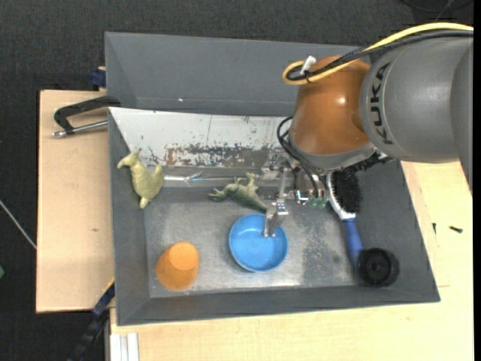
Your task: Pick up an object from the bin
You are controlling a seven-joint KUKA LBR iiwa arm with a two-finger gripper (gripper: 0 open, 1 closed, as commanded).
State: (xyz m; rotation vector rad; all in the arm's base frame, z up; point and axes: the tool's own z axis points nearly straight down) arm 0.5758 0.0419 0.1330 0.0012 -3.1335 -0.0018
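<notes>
Opening upward, the blue bowl [248, 254] lies beneath the end effector [272, 226].

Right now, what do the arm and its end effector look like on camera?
The arm is a thick, rounded grey link with black KUKA lettering. A glossy orange dome cover caps the wrist; a yellow cable arcs over it and black cables hang beneath. The end effector is slim silver metal.
</notes>
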